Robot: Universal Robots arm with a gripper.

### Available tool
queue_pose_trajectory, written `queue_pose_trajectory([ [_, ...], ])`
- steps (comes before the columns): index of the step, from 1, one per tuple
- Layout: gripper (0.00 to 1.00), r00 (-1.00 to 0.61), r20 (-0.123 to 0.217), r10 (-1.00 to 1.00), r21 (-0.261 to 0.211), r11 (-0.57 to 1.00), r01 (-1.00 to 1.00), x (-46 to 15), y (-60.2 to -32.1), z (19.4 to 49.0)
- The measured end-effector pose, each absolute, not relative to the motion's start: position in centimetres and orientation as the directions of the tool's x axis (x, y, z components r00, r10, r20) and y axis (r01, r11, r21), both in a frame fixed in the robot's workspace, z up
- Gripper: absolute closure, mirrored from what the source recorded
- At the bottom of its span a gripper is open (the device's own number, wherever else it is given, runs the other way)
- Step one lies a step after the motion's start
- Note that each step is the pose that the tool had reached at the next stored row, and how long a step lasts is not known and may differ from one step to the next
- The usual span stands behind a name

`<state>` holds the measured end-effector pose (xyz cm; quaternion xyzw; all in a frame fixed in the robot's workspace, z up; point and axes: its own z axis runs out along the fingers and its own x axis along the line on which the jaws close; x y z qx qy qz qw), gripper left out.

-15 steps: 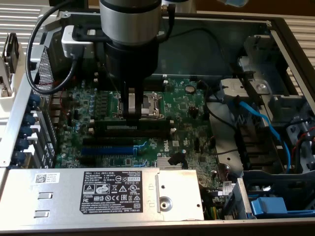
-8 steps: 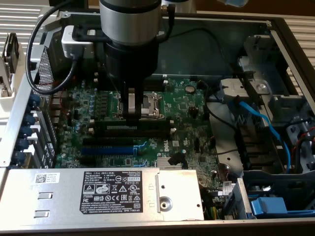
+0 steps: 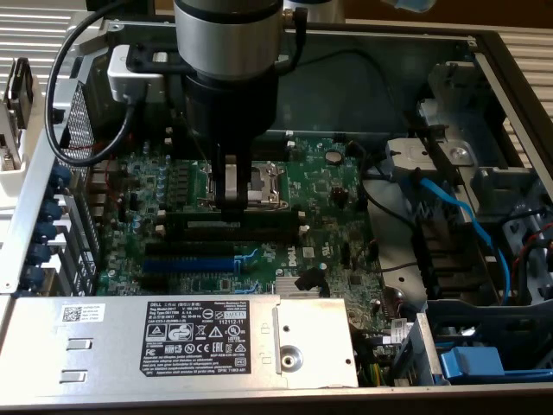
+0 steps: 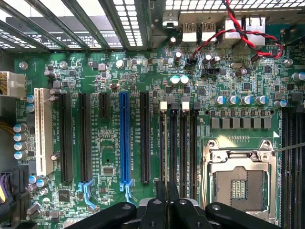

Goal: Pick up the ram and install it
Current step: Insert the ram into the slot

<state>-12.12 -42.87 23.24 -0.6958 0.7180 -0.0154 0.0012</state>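
We see the tool [image 3: 232, 199] narrowed on the ram [image 3: 263, 213], gripping it mid-length as far as we can judge. The stick sits directly beneath the tool, low over the motherboard [image 3: 333, 194], its long axis parallel to the black memory slots [image 3: 259, 232] just beside it.

Mobo [image 3: 328, 199] green w/ fine pale traces. Expansion slot [image 4: 124, 138] blue; neighbour slot [image 4: 65, 138] black, another slot [image 4: 44, 129] white. The ram [image 3: 259, 213] near-black. Cable [image 3: 458, 207] blue, exterior view's right. Twisted wires [image 4: 248, 33] red/black. Label [image 3: 194, 339] black w/ white print on silver box [image 3: 104, 346].
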Motion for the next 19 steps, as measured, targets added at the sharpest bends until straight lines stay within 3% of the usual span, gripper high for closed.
queue_pose_trajectory([
  [19,0.88,-0.038,0.02,-0.999,-0.024,0.038,-0.999,-12.12,-42.87,23.18],
])
